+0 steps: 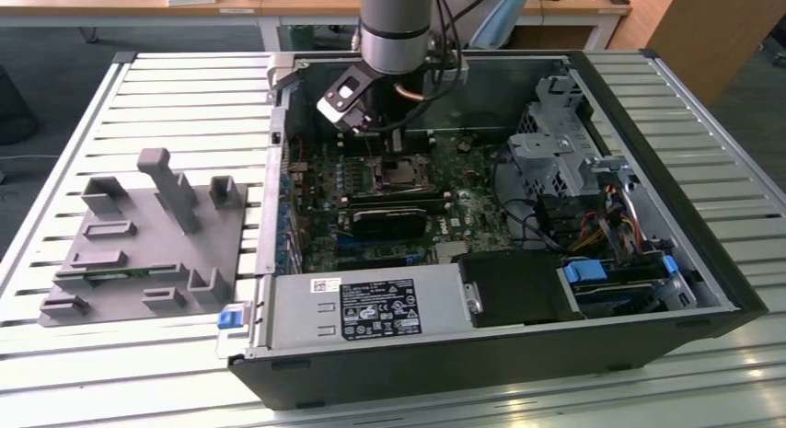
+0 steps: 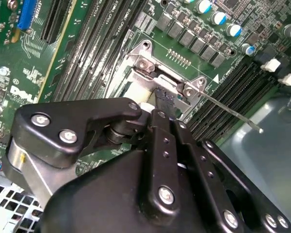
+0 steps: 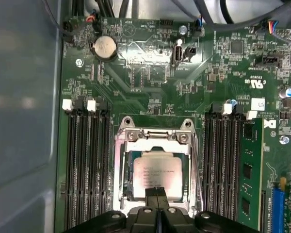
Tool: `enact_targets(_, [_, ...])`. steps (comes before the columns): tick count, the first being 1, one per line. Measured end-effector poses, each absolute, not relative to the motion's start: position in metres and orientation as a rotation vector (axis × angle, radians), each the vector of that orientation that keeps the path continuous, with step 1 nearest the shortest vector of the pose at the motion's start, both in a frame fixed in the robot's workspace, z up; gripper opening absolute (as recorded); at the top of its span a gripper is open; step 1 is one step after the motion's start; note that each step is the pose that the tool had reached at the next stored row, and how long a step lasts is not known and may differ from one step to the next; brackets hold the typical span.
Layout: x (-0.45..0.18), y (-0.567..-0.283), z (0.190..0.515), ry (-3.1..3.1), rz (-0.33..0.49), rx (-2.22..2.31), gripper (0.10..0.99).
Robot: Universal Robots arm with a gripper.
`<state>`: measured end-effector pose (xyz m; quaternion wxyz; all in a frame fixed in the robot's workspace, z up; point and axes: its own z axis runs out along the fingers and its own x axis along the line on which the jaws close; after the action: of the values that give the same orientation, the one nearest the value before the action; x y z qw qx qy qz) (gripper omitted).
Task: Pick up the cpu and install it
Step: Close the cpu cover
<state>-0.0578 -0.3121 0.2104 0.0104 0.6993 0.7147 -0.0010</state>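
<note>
The cpu [image 3: 156, 171], a small square chip with a silvery-grey top, lies flat inside the metal-framed socket [image 3: 157, 137] on the green motherboard. In the first wrist view my gripper [image 3: 155, 192] is shut, its two black fingers pressed together with the tips over the cpu's near edge. In the second wrist view the gripper [image 2: 163, 98] points down into the socket [image 2: 145, 62], whose load plate is down; the fingers hide the cpu there. In the exterior view the arm reaches down into the open computer case with the gripper [image 1: 386, 148] just above the socket [image 1: 400, 176].
A thin socket lever [image 2: 233, 114] sticks out sideways. Dark memory slots [image 3: 89, 160] flank the socket, with a green RAM stick [image 3: 247, 174] fitted. A grey tray [image 1: 135, 253] with upright holders sits at the exterior view's left. Cables and a drive cage [image 1: 565, 152] crowd the case.
</note>
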Motion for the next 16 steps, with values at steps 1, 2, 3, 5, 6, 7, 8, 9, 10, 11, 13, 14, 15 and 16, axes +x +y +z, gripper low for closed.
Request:
enact_targets(1, [-0.0580,-0.3121,0.2095,2.231,-0.004,2.183,0.106])
enact_targets(2, [-0.0583,-0.3121,0.2087,2.231,-0.004,2.183,0.106])
enact_targets(3, [-0.0589,-0.3121,0.2079,2.231,-0.004,2.183,0.106])
enact_targets(5, [-0.0607,-0.3122,0.2065,2.231,-0.004,2.183,0.106])
enact_targets(6, [-0.0612,-0.3121,0.2058,2.231,-0.004,2.183,0.106])
enact_targets(7, [-0.0616,-0.3121,0.2052,2.231,-0.004,2.183,0.106])
enact_targets(8, [-0.0616,-0.3122,0.2047,2.231,-0.004,2.183,0.106])
enact_targets(9, [-0.0616,-0.3122,0.2041,2.231,-0.004,2.183,0.106])
enact_targets(10, [-0.0616,-0.3121,0.2033,2.231,-0.004,2.183,0.106])
enact_targets(11, [-0.0616,-0.3122,0.2024,2.231,-0.004,2.183,0.106])
enact_targets(13, [-0.0617,-0.3122,0.2013,2.231,-0.006,2.183,0.106])
enact_targets(14, [-0.0617,-0.3123,0.2009,2.231,-0.006,2.183,0.106])
enact_targets(15, [-0.0617,-0.3123,0.2006,2.231,-0.006,2.183,0.106])
enact_targets(16, [-0.0610,-0.3123,0.2005,2.231,-0.006,2.183,0.106])
